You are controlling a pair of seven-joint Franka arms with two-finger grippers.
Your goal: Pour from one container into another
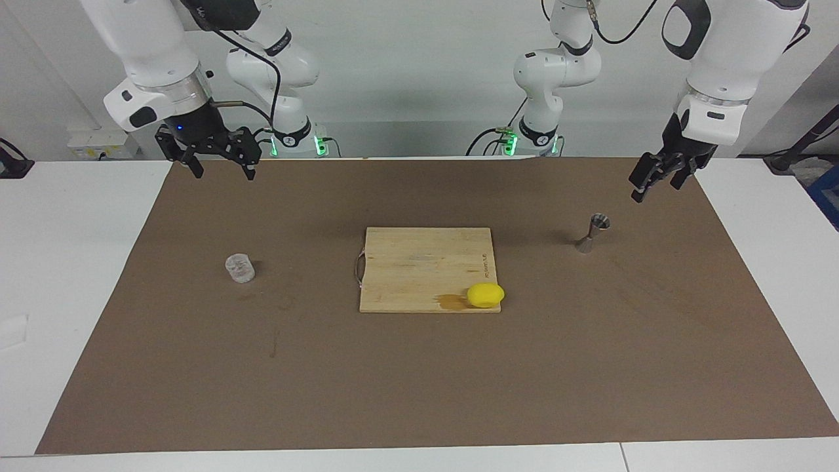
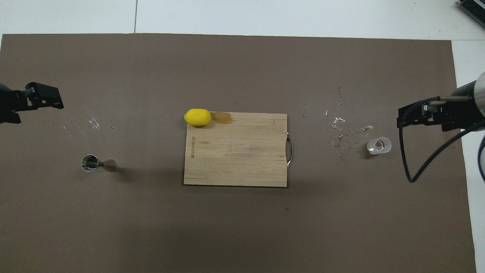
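At right arm's end of mat (image 1: 196, 393): glass tumbler (image 1: 239, 268) upright, right gripper (image 1: 221, 168) raised over mat, fingers spread, empty. At left arm's end: steel jigger (image 1: 593, 233) upright; left gripper (image 1: 661, 178) raised nr it, fingers spread. Btwn them: cutting board (image 1: 419, 262) w/ lemon (image 1: 486, 295) on corner.

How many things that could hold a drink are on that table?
2. A clear glass tumbler stands on the brown mat toward the right arm's end of the table. A steel jigger stands upright toward the left arm's end. The cutting board lies between them. Nothing seems hidden.
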